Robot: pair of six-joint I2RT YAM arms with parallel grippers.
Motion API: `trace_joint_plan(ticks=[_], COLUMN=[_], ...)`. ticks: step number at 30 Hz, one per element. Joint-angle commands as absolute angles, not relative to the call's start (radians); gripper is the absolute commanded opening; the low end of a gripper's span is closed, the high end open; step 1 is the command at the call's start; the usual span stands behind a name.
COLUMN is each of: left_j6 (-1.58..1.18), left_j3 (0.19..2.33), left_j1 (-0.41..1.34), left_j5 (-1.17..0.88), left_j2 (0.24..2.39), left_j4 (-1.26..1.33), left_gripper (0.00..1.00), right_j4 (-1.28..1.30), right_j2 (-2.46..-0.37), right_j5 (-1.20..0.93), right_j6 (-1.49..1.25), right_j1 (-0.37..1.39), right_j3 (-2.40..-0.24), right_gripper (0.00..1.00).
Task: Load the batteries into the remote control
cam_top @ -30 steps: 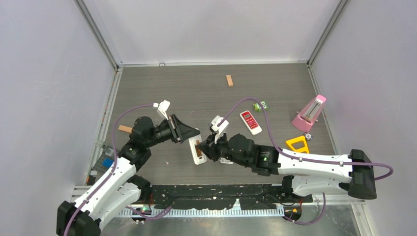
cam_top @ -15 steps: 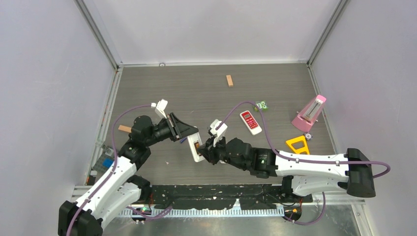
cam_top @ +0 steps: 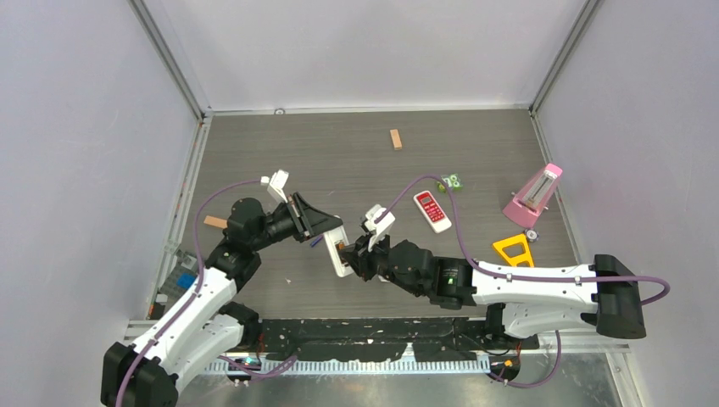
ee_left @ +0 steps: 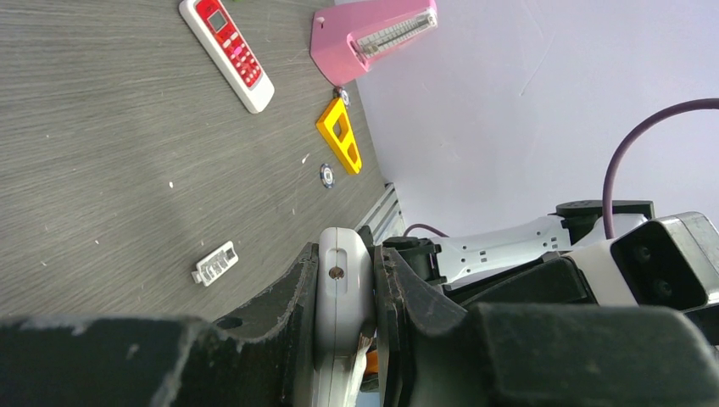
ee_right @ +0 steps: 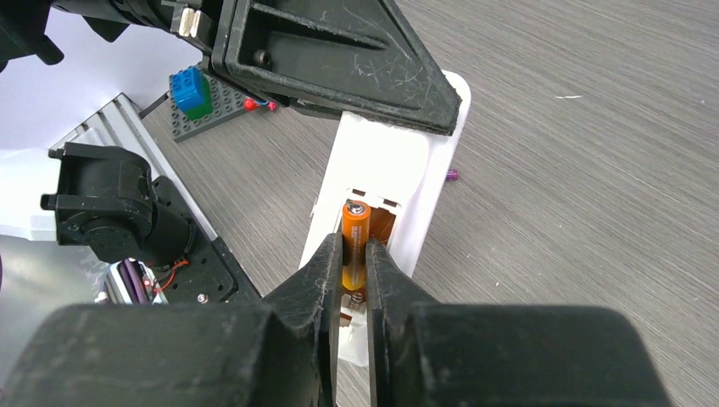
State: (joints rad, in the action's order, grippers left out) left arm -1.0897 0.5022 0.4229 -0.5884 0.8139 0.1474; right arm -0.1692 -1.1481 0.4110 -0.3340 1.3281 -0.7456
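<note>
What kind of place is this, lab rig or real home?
Likely a lab robot cell: aluminium frame posts holding plain walls, a grey table, and unrelated props scattered on it, like a pink metronome and a red-faced remote.

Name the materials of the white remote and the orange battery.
White remote control: looks like smooth matte moulded plastic, uniform white with crisp compartment edges. Orange battery: probably metal under a glossy orange wrap; its bare silvery tip shines.
</note>
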Motion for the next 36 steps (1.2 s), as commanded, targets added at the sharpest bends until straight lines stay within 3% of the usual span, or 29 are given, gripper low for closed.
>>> trace_joint_plan(ticks=[1, 19, 36], left_j6=[-1.108, -1.122, -1.1], left_j3=[0.511, 0.515, 0.495], left_j1=[0.421, 0.406, 0.405], left_j5=[-0.653, -0.658, -0.655], left_j2=[0.814, 0.808, 0.829], left_j4=[0.22, 0.212, 0.211], left_gripper=[0.0, 0.0, 0.0], right_j4=[-0.175, -0.152, -0.121], right_j2=[-1.164, -1.214, -1.144], right_j5=[0.505, 0.509, 0.482], right_j6=[-0.304, -0.244, -0.308], right_j1=[1.329, 1.35, 1.35], right_j3=[-0.735, -0.697, -0.724], right_gripper=[0.05, 0.06, 0.39])
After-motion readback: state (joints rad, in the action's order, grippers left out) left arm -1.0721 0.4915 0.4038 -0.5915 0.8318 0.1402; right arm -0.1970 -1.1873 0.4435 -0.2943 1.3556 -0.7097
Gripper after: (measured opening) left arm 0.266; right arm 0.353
